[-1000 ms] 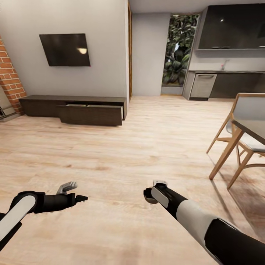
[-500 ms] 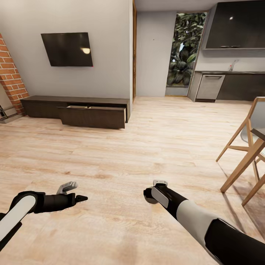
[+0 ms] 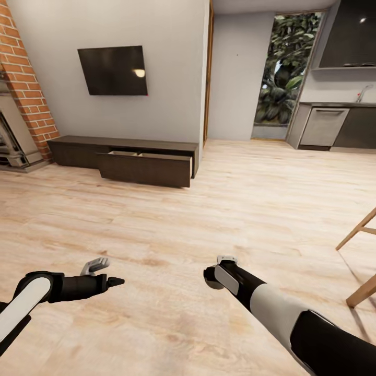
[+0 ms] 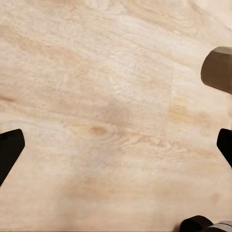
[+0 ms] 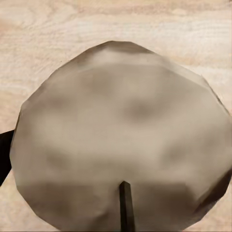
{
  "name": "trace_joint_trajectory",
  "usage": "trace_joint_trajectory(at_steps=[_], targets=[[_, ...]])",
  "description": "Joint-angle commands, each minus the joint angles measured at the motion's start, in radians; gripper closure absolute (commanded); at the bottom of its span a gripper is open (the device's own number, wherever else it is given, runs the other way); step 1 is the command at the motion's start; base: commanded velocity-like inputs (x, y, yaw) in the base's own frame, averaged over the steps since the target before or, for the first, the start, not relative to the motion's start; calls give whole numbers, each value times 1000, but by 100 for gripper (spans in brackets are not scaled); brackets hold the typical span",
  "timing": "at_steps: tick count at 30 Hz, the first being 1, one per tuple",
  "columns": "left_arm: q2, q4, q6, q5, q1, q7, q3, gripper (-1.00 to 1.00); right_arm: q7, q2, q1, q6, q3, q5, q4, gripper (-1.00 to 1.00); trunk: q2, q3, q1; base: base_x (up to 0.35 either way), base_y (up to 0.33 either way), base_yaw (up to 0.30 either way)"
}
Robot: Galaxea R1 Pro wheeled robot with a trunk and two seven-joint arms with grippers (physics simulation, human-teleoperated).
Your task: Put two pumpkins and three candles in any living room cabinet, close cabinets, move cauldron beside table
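A beige-grey candle sits in my right gripper, which is shut on it; in the head view the candle shows as a rounded stub under the wrist, low over the plank floor. My left gripper hangs open over bare floor, and its dark fingertips stand far apart in the left wrist view, where the candle also shows at one edge. The long dark-brown cabinet stands against the far wall under the TV, with one front panel pulled out. Pumpkins and cauldron are out of view; of the table only a leg shows.
A black TV hangs above the cabinet. A red-brick fireplace rises at far left. Wooden chair and table legs enter at the right edge. Grey kitchen units and a glass door lie far right. Wide plank floor stretches between me and the cabinet.
The whole view has swung: cabinet, TV and fireplace sit further right in the picture, and the dining table and chair have mostly slid off at the right. Both arms keep their pose.
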Motion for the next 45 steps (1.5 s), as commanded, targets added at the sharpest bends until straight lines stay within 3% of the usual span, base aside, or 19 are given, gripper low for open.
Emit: trace_joint_trajectory(at_steps=[1, 13, 28, 45], targets=[[1, -1, 1, 10, -1, 10, -2, -100, -8, -1, -1, 1, 7, -8, -2, 100, 0, 0, 0, 334, 0, 277], [1, 0, 1, 12, -1, 10, -2, -100, -8, -1, -1, 1, 7, -8, -2, 100, 0, 5, 0, 333, 44, 278], [1, 2, 1, 12, -1, 10, -2, -100, -8, -1, -1, 1, 7, -8, -2, 100, 0, 11, 0, 276, 220, 272], [1, 1, 1, 12, -1, 12, 0, -100, -8, -1, -1, 1, 7, -8, -2, 100, 0, 12, 0, 303, 142, 16]])
